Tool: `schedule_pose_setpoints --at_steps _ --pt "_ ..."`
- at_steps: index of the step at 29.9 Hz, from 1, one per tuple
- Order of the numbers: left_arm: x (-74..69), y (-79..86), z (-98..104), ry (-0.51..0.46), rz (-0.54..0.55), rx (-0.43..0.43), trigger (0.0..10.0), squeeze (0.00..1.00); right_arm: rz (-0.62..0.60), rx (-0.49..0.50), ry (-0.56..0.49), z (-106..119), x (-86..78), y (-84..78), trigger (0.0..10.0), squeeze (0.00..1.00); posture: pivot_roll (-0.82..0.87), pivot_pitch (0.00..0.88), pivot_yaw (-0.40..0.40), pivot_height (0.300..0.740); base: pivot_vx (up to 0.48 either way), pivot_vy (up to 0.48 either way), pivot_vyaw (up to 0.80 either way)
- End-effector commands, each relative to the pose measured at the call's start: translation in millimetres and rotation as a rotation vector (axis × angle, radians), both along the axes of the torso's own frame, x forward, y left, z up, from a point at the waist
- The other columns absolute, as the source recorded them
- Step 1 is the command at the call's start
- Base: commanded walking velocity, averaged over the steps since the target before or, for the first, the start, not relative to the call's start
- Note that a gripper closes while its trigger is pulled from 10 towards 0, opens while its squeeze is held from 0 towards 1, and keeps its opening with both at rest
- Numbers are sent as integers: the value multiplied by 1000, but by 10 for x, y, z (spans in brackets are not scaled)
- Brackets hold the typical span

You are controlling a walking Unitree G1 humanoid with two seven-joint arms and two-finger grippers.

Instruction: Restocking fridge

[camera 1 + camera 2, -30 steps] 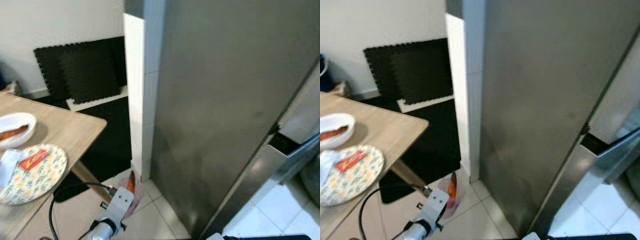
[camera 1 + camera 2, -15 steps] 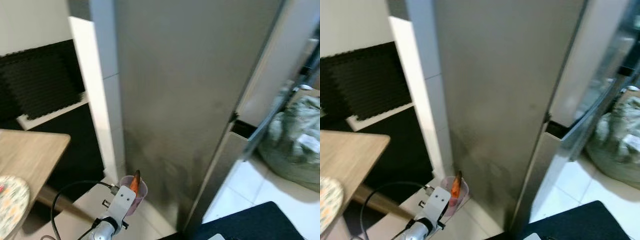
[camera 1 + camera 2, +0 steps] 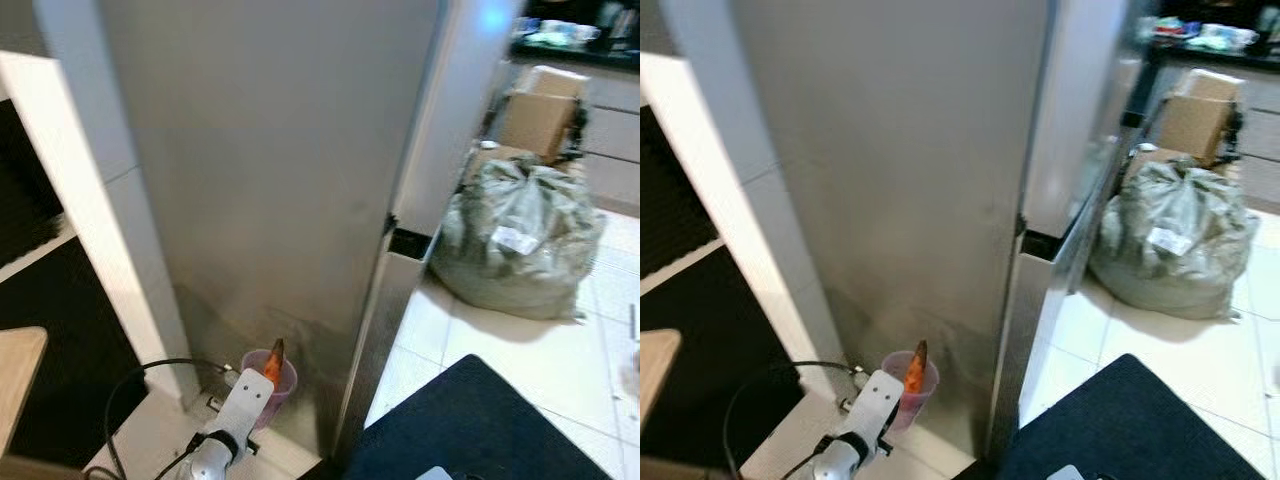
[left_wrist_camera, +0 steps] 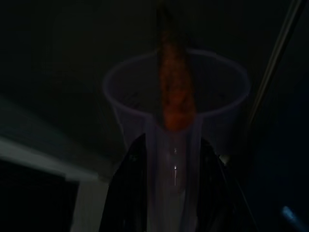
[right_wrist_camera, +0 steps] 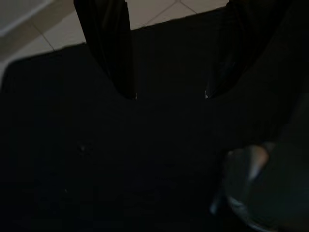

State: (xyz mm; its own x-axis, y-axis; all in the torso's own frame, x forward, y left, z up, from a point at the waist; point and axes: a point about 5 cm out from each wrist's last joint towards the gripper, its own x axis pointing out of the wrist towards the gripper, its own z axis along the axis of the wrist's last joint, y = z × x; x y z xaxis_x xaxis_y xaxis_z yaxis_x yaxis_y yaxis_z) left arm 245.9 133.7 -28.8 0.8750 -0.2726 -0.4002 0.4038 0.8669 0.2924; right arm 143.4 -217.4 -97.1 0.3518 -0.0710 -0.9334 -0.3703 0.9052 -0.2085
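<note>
**Inspector A:** Where is the load, and what holds it?

**Inspector B:** The left hand [image 4: 166, 188] is clamped on a translucent pink cup [image 3: 270, 378], one black finger on either side of its wall. A carrot [image 3: 270, 362] stands in the cup, long axis upright, tip above the rim. The cup is carried low and upright, near the foot of the fridge [image 3: 270, 170].

**Inspector A:** The relation that governs the next move?

**Inspector B:** The cup faces the fridge's blank steel side. The front lies round the corner to the robot's right, where a door edge [image 3: 392, 290] stands slightly proud. In my judgement the load has yet to come round that corner.

**Inspector A:** Which arm is nearer the door?

**Inspector B:** The right. Its hand [image 5: 169, 94] hangs idle over a dark mat [image 3: 470, 420], fingers apart and empty, so it would likely do the opening.
</note>
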Motion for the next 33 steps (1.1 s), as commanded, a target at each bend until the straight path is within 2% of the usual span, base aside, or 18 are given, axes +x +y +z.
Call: schedule_pose_setpoints --at_steps 1,22,33 --pt "-59 35 -49 24 6 8 10000 0 -4 11 7 -20 -34 39 10000 0 -17 0 -7 740 0 0 -769" --pt "-69 38 -63 33 18 9 10000 0 -12 24 -2 -18 -24 51 10000 0 -15 0 -11 740 0 0 -771" --pt "-115 74 -98 64 15 -5 10000 0 -10 29 -13 -13 -8 64 10000 0 -16 0 -8 740 0 0 0"
